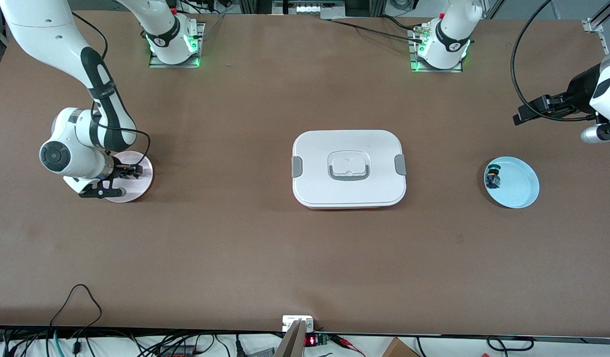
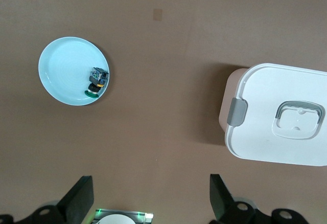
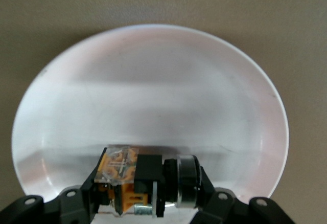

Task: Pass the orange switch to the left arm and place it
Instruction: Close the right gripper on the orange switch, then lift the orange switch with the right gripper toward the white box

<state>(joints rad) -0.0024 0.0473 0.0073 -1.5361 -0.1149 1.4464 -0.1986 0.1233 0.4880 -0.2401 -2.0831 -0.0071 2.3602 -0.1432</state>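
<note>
Right gripper (image 1: 122, 174), low over the pink plate (image 1: 142, 186), was clamped on the orange switch (image 3: 134, 180). Left gripper (image 2: 150, 198) hung wide open, waiting above the table near the blue plate (image 1: 520, 191); the box (image 1: 348, 168) sat between the plates.

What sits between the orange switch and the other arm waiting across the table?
The white lidded box stands mid-table, between the pink plate, where the right gripper is shut on the orange switch, and the waiting left gripper.
</note>
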